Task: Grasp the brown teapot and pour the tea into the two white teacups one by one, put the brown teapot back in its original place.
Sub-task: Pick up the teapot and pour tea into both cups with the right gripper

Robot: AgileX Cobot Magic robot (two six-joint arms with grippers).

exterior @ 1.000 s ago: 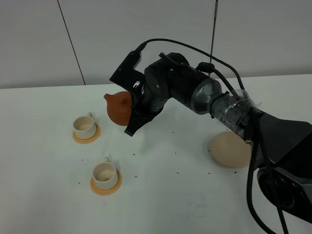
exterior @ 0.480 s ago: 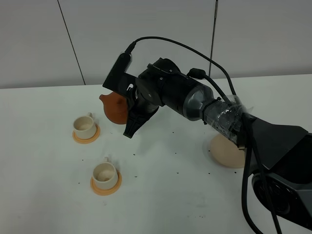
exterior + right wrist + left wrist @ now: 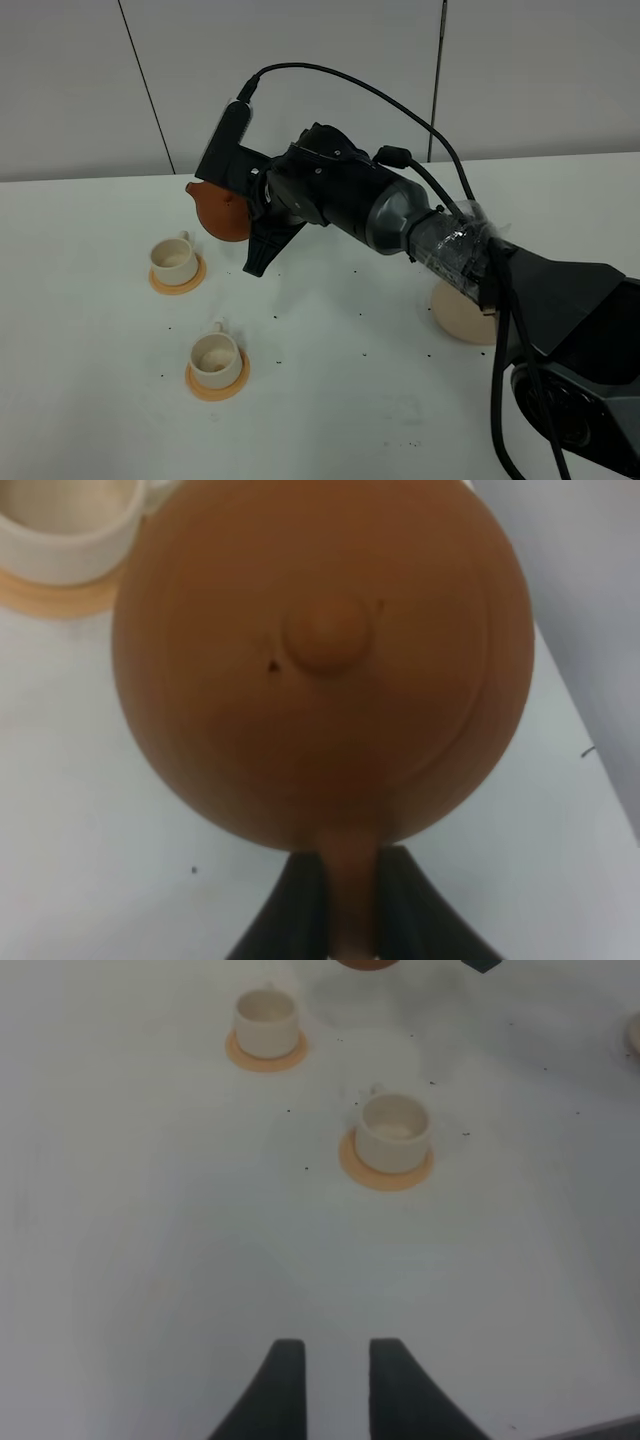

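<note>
The brown teapot (image 3: pixel 218 212) hangs above the table, just behind and right of the far white teacup (image 3: pixel 173 258), its spout pointing left. My right gripper (image 3: pixel 252 218) reaches across the middle and is shut on the teapot's loop handle. In the right wrist view the teapot (image 3: pixel 320 650) fills the picture, lid knob facing the camera, with the handle pinched in the right gripper (image 3: pixel 350 885) and the far teacup (image 3: pixel 65 520) beyond. The near teacup (image 3: pixel 214 354) stands on its saucer. The beige coaster (image 3: pixel 462 312) lies bare, partly behind the arm. My left gripper (image 3: pixel 330 1360) is open over bare table.
In the left wrist view both teacups (image 3: pixel 265 1022) (image 3: pixel 393 1130) stand on orange-tan saucers (image 3: pixel 385 1168). Dark specks dot the white table (image 3: pixel 340 400). A grey panelled wall (image 3: pixel 80 80) rises behind. The right arm's black base (image 3: pixel 580 380) fills the right front.
My right arm has carried the teapot to the left and slightly up, closer to the far teacup. Cups and coaster have stayed put.
</note>
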